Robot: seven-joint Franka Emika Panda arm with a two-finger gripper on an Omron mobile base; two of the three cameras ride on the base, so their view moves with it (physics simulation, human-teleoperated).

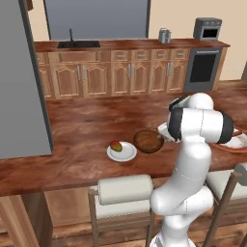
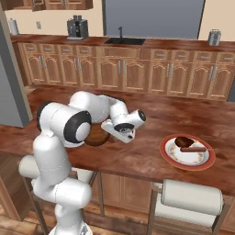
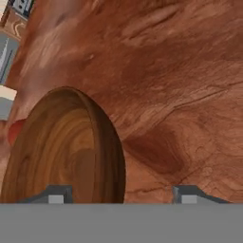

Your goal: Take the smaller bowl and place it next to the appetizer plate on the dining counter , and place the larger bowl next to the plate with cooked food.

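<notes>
Appetizer plate [image 1: 122,152] beside smaller bowl [image 1: 148,141], left base view.

Rendered home kitchen; wood cabinets [image 1: 120,72] with sink [image 1: 78,44] at 12 o'clock; oven [image 1: 202,67] at 1 o'clock; dining counter [image 1: 82,130] with stools [image 1: 125,190] at 6 o'clock.

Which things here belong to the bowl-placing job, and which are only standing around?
Belong to the job:
smaller bowl
appetizer plate
plate with cooked food
dining counter
gripper

Just standing around:
stool
sink
oven
toaster oven
coffee machine
</notes>
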